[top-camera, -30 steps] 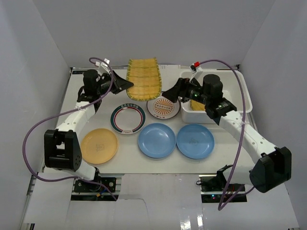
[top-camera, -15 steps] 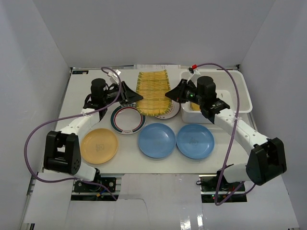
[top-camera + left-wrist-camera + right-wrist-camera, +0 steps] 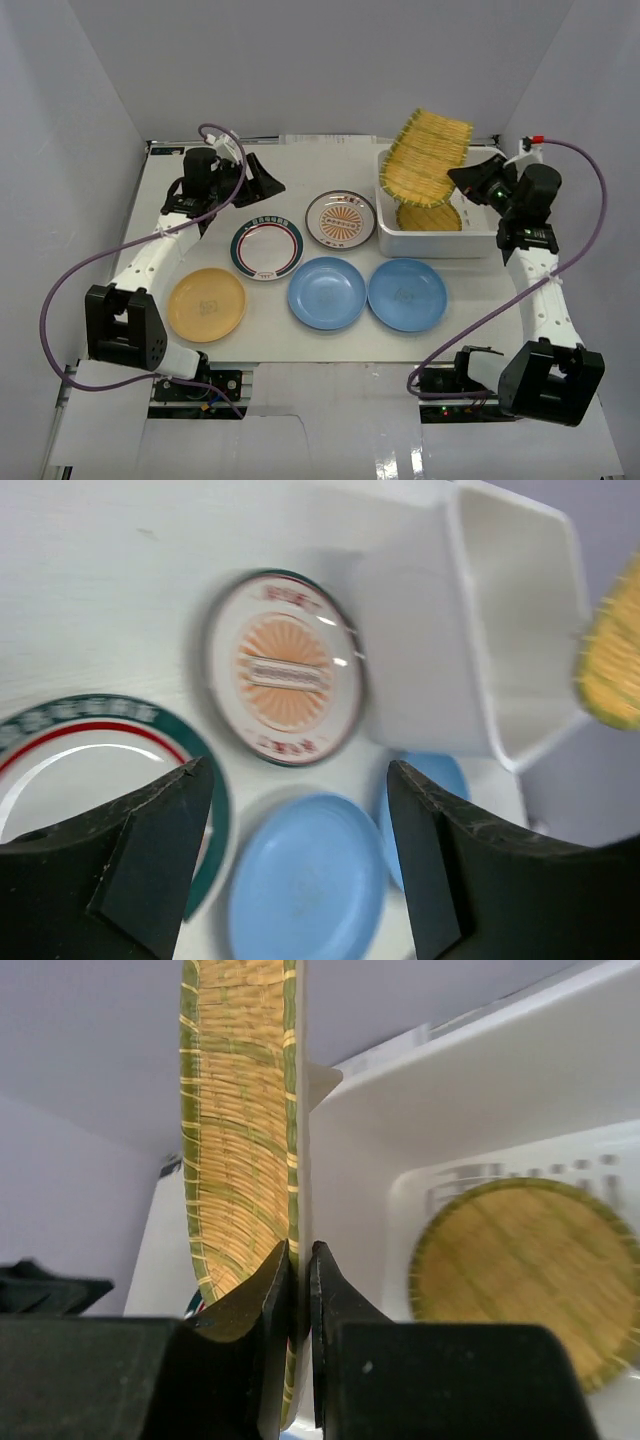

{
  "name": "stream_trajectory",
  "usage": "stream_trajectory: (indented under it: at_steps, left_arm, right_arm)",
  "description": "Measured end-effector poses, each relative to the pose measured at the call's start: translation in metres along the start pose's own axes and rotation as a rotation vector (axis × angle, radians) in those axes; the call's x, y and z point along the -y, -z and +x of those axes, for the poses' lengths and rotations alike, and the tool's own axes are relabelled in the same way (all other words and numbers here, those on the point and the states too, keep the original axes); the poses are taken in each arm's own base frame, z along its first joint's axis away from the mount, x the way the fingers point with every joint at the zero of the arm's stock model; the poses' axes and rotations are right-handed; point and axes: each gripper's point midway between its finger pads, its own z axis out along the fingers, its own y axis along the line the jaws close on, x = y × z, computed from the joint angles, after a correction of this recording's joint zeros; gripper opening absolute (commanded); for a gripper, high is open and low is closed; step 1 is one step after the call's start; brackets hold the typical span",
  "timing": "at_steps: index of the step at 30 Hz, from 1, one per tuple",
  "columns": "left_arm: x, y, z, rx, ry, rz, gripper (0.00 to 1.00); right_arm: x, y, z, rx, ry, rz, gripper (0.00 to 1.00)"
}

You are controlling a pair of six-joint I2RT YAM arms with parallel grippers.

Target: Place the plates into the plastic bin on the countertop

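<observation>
My right gripper [image 3: 462, 180] [image 3: 300, 1250] is shut on the rim of a yellow ribbed plate [image 3: 425, 158] [image 3: 235, 1110], held tilted on edge above the plastic bin [image 3: 500, 238] [image 3: 480, 1090]. A second yellow ribbed plate [image 3: 430, 216] [image 3: 520, 1270] lies flat inside the bin. My left gripper [image 3: 265, 178] [image 3: 298, 770] hangs open and empty over the countertop [image 3: 200, 190], near the orange sunburst plate [image 3: 340, 219] [image 3: 285, 680]. On the countertop also lie the white plate with green-red rim [image 3: 266, 247] [image 3: 60, 750], a yellow-orange plate [image 3: 206, 304] and two blue plates [image 3: 326, 293] [image 3: 406, 294].
Pale grey walls [image 3: 80, 120] close in the countertop on three sides. Purple cables [image 3: 70, 280] loop off both arms. The bin stands at the back right, hard by the right wall, with the two blue plates just in front of it.
The right gripper shut on the ribbed plate and carried it from the back middle of the countertop to above the bin. The left gripper let it go, opened and stayed about where it was.
</observation>
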Motion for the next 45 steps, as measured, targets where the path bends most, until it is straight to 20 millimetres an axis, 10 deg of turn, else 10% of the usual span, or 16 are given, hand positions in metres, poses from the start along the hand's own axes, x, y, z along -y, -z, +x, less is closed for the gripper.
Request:
stream_trajectory:
  at_steps: [4,12,14,17,20,24,31,38,45]
  left_arm:
    - [-0.064,0.0,0.002,0.015,-0.026,-0.289,0.85]
    - [-0.195,0.005,0.071,-0.215,0.002,-0.752,0.86]
    - [-0.209,0.011,0.081,-0.254,0.001,-0.81,0.86]
    - [-0.22,0.018,0.086,-0.278,-0.005,-0.858,0.84]
    - [-0.224,0.019,0.088,-0.289,0.002,-0.86,0.75]
    - [-0.232,0.012,0.105,-0.344,0.058,-0.816,0.55]
    - [-0.22,0.007,0.102,-0.34,0.221,-0.608,0.02]
    - [-0.201,0.008,0.073,-0.248,0.28,-0.476,0.0]
    - [-0.168,0.049,0.033,-0.076,0.233,-0.484,0.0]
  right_arm:
    - [0.067,0.017,-0.013,0.075,-0.055,0.173,0.08]
    - [0.147,0.011,0.045,-0.051,-0.16,0.38,0.1]
    - [0.146,0.008,0.039,-0.033,-0.143,0.367,0.22]
    - [0.148,0.002,0.035,-0.026,-0.134,0.356,0.75]
    - [0.154,0.0,0.039,-0.042,-0.121,0.366,0.96]
    - [0.154,0.003,0.042,-0.061,-0.114,0.374,0.92]
    - [0.101,0.011,0.023,-0.021,-0.051,0.252,0.92]
    - [-0.002,0.001,0.065,-0.142,0.051,-0.028,0.9]
    - [-0.099,-0.007,0.12,-0.318,0.154,-0.297,0.9]
